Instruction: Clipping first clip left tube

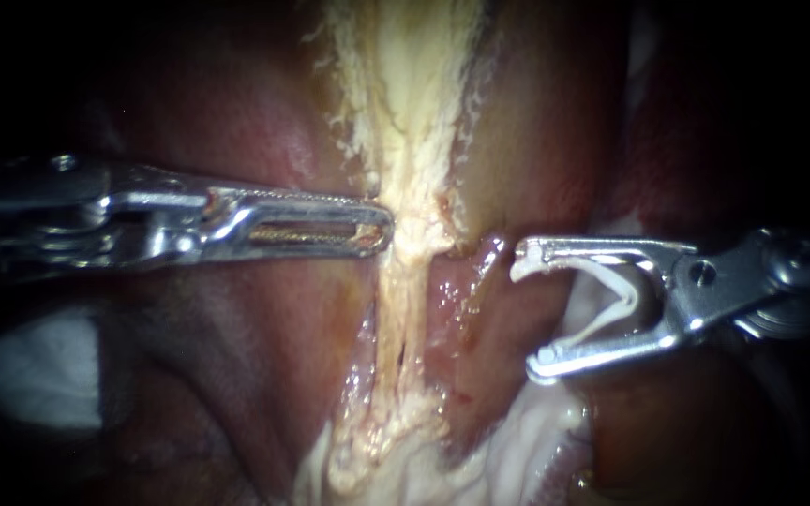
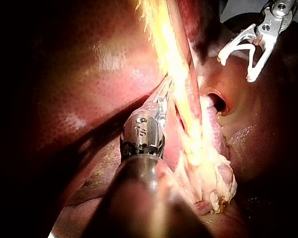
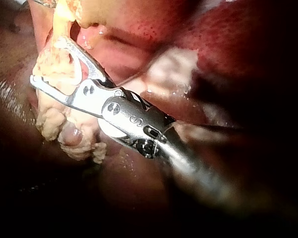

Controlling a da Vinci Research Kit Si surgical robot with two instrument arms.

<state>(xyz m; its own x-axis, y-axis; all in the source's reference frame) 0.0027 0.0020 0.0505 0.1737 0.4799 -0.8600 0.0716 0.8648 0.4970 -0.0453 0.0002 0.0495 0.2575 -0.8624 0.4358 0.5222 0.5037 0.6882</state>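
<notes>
The clip (image 1: 625, 292) is sitting in the right instrument (image 1: 533, 309), to the right of the pale strand (image 1: 407, 281) in the endoscope view and apart from it, with wet reddish tissue lying between them. Its long axis is running across the view, crosswise to the strand, which is running from top to bottom. Its open mouth is facing the strand and its bend is pointing back toward the instrument's hinge.

The clip is white and V-shaped. Its two curved legs are spreading wide, and the upper leg is ending in a small hooked tip. The right instrument's jaws are standing far apart, each one pressing on a leg from outside, so they are grasping the clip.

The left instrument (image 1: 382, 228) is coming in level. Its slotted jaws are clenched together, and the tip is touching the strand's left edge where the strand is narrowing. Dark red liver (image 1: 236, 122) is lying behind it.

The left wrist view is showing the clip (image 2: 232, 48) and the right instrument (image 2: 236, 68) beyond the strand (image 2: 181, 89), while the left instrument (image 2: 161, 99) is meeting the strand's near side.

In the right wrist view the clip (image 3: 79, 67) and the jaws of the right instrument (image 3: 47, 60) are lying over lumpy pale tissue.
</notes>
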